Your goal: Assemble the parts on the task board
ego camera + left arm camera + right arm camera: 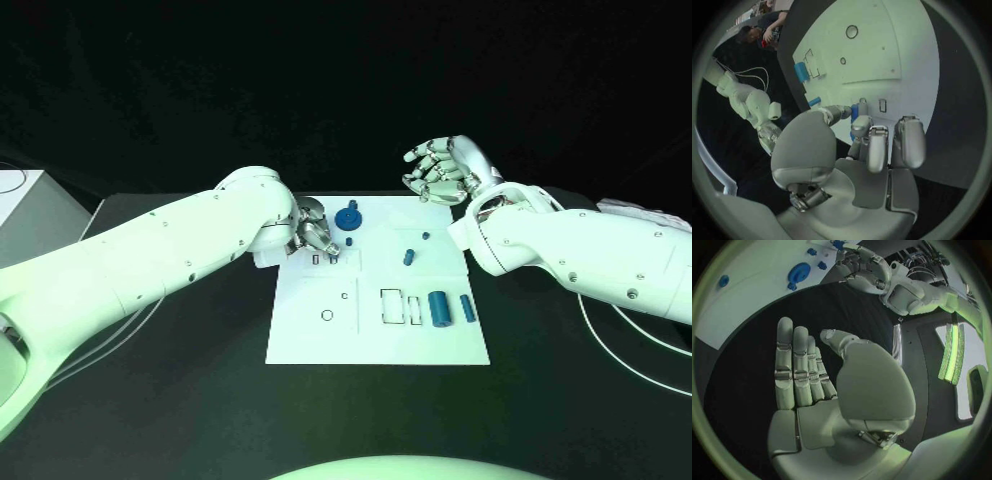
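On white flat task board [378,340]: round blue gear [349,217] seated far end; several blue cylinder parts [441,309] lie loose. Left hand [316,238] pinches small blue peg [856,111] over board. Right hand [444,170] partly open, empty. Mostly undone.

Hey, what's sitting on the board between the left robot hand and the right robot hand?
In the head view, a round blue gear-like part stands on the task board between the left robot hand and right robot hand.
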Motion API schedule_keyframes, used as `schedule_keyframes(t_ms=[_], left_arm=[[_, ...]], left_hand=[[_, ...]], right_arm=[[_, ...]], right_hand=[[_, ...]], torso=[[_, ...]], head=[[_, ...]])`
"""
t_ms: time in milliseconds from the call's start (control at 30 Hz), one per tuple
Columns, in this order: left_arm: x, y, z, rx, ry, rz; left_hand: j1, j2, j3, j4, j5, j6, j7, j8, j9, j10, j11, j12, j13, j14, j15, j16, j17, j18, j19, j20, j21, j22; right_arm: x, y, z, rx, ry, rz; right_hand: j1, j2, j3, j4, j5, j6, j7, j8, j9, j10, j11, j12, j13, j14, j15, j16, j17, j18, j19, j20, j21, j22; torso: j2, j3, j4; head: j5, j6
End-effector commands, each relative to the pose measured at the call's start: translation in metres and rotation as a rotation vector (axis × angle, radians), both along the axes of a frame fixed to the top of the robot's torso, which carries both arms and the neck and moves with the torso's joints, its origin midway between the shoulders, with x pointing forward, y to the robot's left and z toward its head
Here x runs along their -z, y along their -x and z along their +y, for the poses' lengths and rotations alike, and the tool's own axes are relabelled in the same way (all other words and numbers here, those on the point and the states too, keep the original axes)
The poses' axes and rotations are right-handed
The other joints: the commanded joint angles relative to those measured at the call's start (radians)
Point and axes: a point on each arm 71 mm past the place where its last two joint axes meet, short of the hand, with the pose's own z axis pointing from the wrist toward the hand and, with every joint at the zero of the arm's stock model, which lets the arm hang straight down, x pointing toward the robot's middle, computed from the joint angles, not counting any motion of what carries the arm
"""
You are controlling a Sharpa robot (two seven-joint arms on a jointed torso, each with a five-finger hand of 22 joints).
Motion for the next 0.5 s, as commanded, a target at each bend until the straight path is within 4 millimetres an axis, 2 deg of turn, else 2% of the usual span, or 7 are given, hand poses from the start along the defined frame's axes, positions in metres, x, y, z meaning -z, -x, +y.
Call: schedule_keyframes(t_ms=[33,500], left_arm=[[0.0003,0.0005,-0.0011,-0.009,0.010,-0.023],[0.0044,0.0036,0.0012,-0.013,0.005,-0.037]], left_hand=[[-0.001,0.013,0.061,-0.067,0.005,0.001,-0.007,0.005,0.001,0.007,0.003,-0.002,0.001,0.100,-0.008,0.006,0.252,-0.018,-0.002,-0.008,0.003,0.000],[-0.003,0.013,0.062,-0.067,0.006,0.002,-0.007,0.006,0.003,0.008,0.002,-0.001,0.003,0.100,-0.008,0.005,0.251,-0.018,-0.001,-0.008,0.004,0.001]], right_arm=[[-0.0019,0.0006,0.0002,-0.004,0.002,-0.022],[-0.0023,0.0008,-0.0006,-0.002,0.001,-0.027]], right_hand=[[0.001,0.001,-0.006,0.001,0.006,0.000,0.004,0.005,-0.001,0.004,0.000,-0.005,-0.001,0.006,0.003,-0.004,0.001,0.010,0.006,0.003,-0.004,-0.001],[0.002,0.000,-0.006,0.000,0.007,-0.001,0.004,0.005,-0.002,0.004,0.000,-0.006,-0.002,0.006,0.003,-0.006,0.002,0.010,0.006,0.003,-0.005,-0.002]], torso=[[0.000,-0.0005,0.0001],[0.000,-0.0004,-0.0001]], head=[[0.000,-0.002],[0.002,-0.005]])
